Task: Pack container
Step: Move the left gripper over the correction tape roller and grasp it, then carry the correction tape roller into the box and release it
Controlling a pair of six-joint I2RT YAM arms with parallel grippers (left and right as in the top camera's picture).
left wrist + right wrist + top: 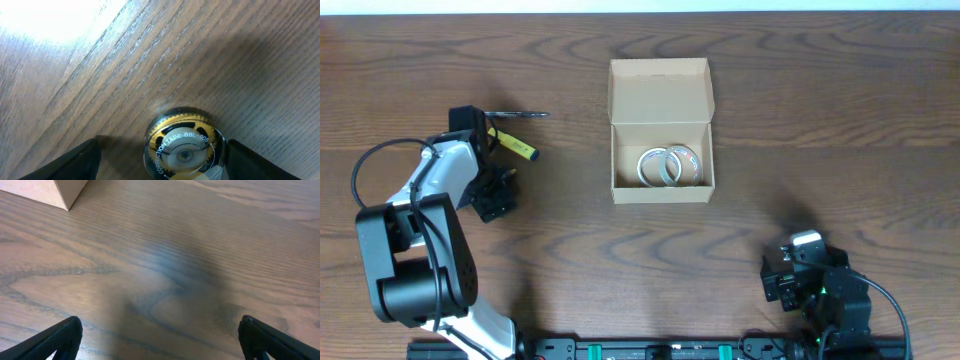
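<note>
left pincer (162, 161): well left of the box (660, 92), low over the counter (820, 120). Its jaws stand wide, one on each side of the correction tape (182, 145). There is a clear gap at one jaw, and the other is close to the casing. No grip shows yet.
correction tape: left of the box and outside it, resting on the counter. It has a clear case and a yellow toothed wheel, and the printed label faces the wrist camera.
box: at the middle of the counter, with the flap lid thrown open to the far side and the inside bare to the overhead view.
rolls (643, 167): two tape rolls inside the box, lying flat against its near wall. They are side by side and seem to overlap a little.
right pincer (160, 342): right of the box and nearer the counter's front edge, well apart from it. Its jaws are wide and hold nothing, with only bare wood between them. One corner of the box shows at the top of its view.
done: two rolls are packed, so the task looks well under way.
left to do: by my judgement, grip the correction tape, carry it right to the box and drop it in. The lid may then need closing. Other loose items can be made out beyond the left pincer, one of them yellow and pen-like.
</note>
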